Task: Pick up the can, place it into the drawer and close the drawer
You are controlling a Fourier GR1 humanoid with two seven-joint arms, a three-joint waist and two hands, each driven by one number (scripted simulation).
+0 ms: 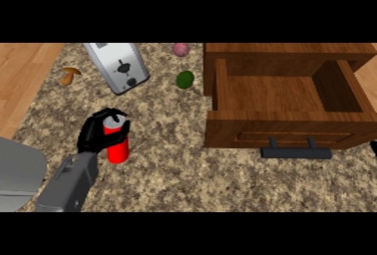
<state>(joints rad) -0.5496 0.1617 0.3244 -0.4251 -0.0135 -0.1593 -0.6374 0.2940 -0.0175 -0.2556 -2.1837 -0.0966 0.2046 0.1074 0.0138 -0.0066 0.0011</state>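
A red can with a silver top stands upright on the speckled counter at the left. My left hand is curled round its upper part, fingers and thumb wrapping it. To the right, the wooden drawer is pulled open, its inside bare, with a dark handle on its front. Only a sliver of my right hand shows at the right edge, too little to read.
A silver toaster lies at the back left. A green fruit and a pink one sit near the drawer's left wall. A brown mushroom rests by the counter's left edge.
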